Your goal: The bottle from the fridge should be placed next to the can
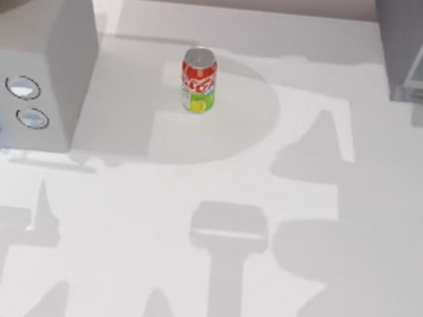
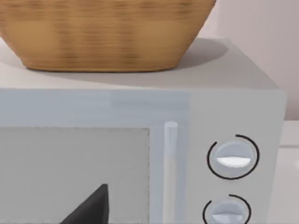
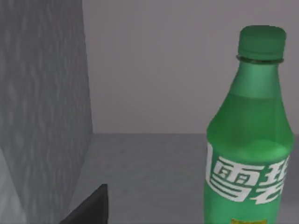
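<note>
Bottle point(image 3: 250, 154) upright, seemingly inside fridge point(image 3: 42, 116)

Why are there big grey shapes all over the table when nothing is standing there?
In the top view they are shadows lying flat on the table; the can stands in one. In the left wrist view the basket throws a soft shadow on the microwave top. In the right wrist view the bottle is lit while the fridge inside looks dim.

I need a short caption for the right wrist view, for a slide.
Upright green soda bottle with cap on, standing inside the grey fridge.
</note>
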